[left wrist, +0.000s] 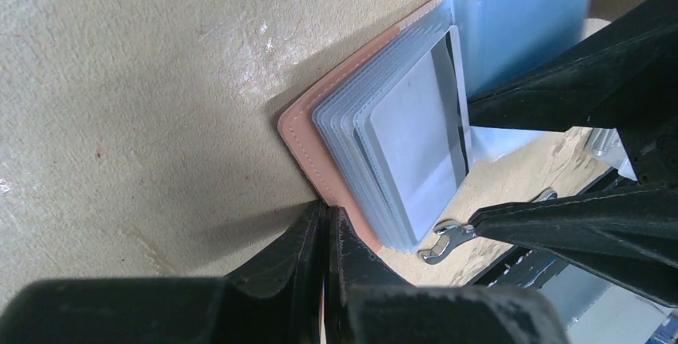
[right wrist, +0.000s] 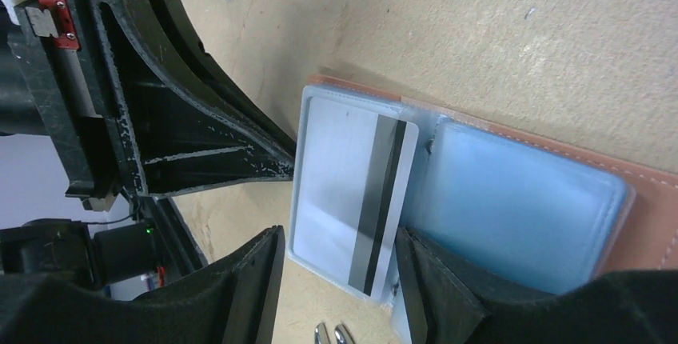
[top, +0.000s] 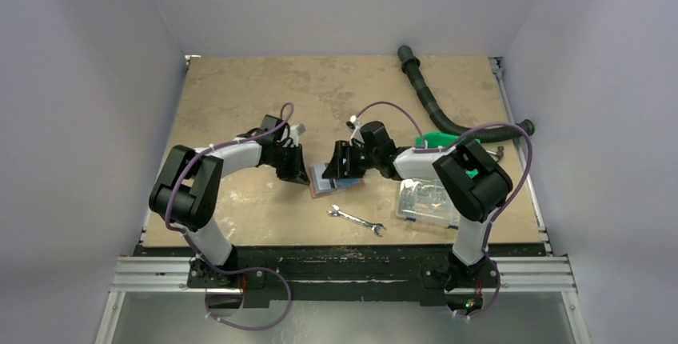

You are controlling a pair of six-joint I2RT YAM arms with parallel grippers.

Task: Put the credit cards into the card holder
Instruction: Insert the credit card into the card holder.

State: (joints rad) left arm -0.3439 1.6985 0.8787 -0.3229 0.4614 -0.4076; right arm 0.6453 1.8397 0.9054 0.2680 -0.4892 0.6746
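Top view: both arms were bent elbows-out and reached inward to meet near the middle of the tan bench (top: 240, 104). The left gripper (top: 302, 176) and right gripper (top: 329, 171) faced each other over the open card holder (top: 342, 186). 1 wrench (top: 356, 221) lay between the holder and the near edge. A clear box (top: 422, 200) and green bin (top: 448, 146) sat toward the right edge, and a black hose (top: 436, 108) lay at the far right corner. Grey walls stood on 3 sides.

Left wrist: the left jaws were clenched on the holder's reddish rim (left wrist: 308, 148). Clear sleeves fanned out over the scuffed bench.

Right wrist: the right fingers (right wrist: 256, 280) stood apart, released, 1 on either side of a pale striped credit card (right wrist: 344, 184) at the sleeve stack. Whether it sat inside a sleeve could not be told.
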